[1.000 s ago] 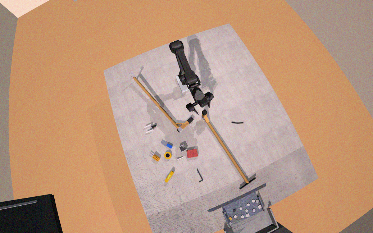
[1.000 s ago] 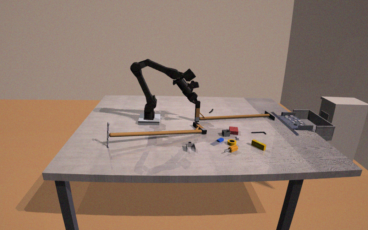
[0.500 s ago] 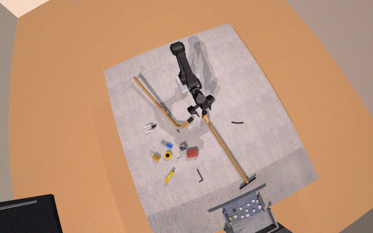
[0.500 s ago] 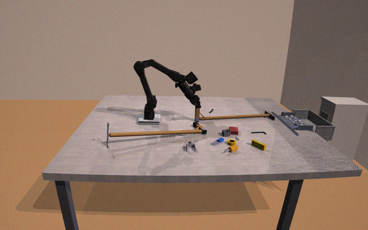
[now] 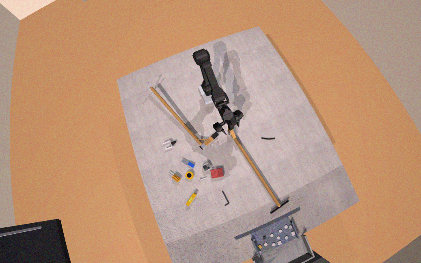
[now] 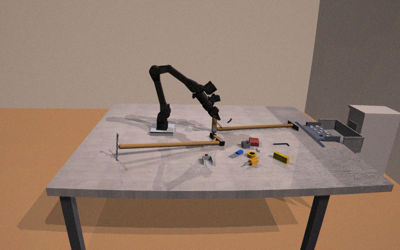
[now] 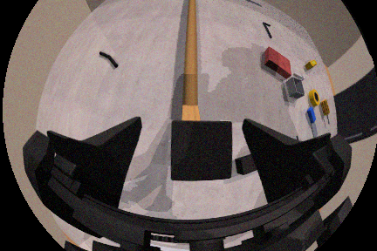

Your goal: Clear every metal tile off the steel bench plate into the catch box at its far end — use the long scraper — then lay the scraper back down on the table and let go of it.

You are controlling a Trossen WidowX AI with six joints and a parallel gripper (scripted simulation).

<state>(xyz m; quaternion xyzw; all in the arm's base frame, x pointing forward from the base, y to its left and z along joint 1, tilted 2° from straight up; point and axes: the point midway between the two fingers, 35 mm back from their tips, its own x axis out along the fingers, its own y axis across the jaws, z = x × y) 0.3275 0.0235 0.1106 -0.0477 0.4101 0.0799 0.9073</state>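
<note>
The long scraper (image 5: 255, 168) (image 6: 254, 126) (image 7: 191, 47) lies on the table, its dark blade (image 5: 279, 206) toward the steel plate (image 5: 272, 229). Its near end has an upright grip with a black top (image 7: 202, 151). My gripper (image 5: 231, 129) (image 6: 218, 118) (image 7: 194, 123) is open, at the height of that top, with the top between its spread fingers in the wrist view and nothing clamped. Several small tiles (image 5: 271, 235), mostly pale, one dark and one yellow, lie on the plate. The grey catch box (image 5: 308, 248) (image 6: 352, 144) adjoins the plate's far end; its floor is partly cut off in the top view.
A second long-handled tool (image 5: 175, 114) (image 6: 170, 144) with a forked head lies to one side; its black grip end (image 7: 245, 165) is close by my right finger. A red block (image 5: 216, 173) (image 7: 277, 62), a grey block (image 5: 206, 166), a yellow knife (image 5: 191, 199) and a black curved piece (image 5: 266, 139) lie around.
</note>
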